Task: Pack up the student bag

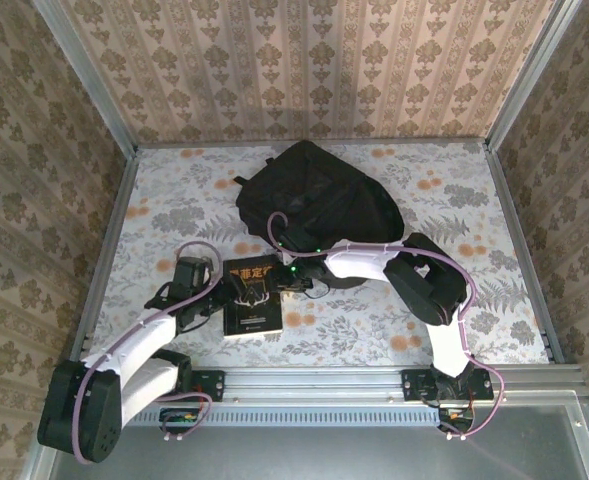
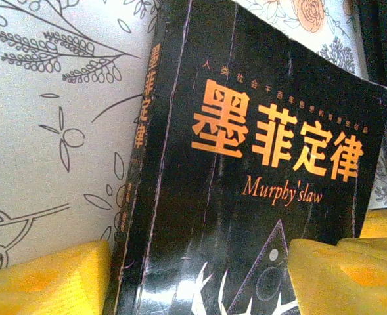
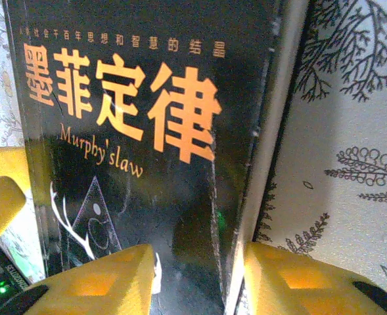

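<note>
The student bag (image 1: 314, 195), a large black backpack, lies at the back middle of the table. In front of it a black book (image 1: 252, 306) with orange title lettering lies flat. My left gripper (image 1: 221, 297) is open at the book's left side; its yellow fingers (image 2: 48, 279) straddle the spine of the book (image 2: 246, 164), one over the table and one over the cover. My right gripper (image 1: 292, 282) is open at the book's right side. In its own view the gripper (image 3: 196, 282) straddles the page edge of the book (image 3: 134, 131).
The floral tablecloth (image 1: 474, 230) covers the table, with metal rails (image 1: 514, 230) and papered walls on three sides. A bag strap (image 1: 249, 182) trails off the backpack's left. The right arm (image 1: 424, 285) stretches across the front right of the table.
</note>
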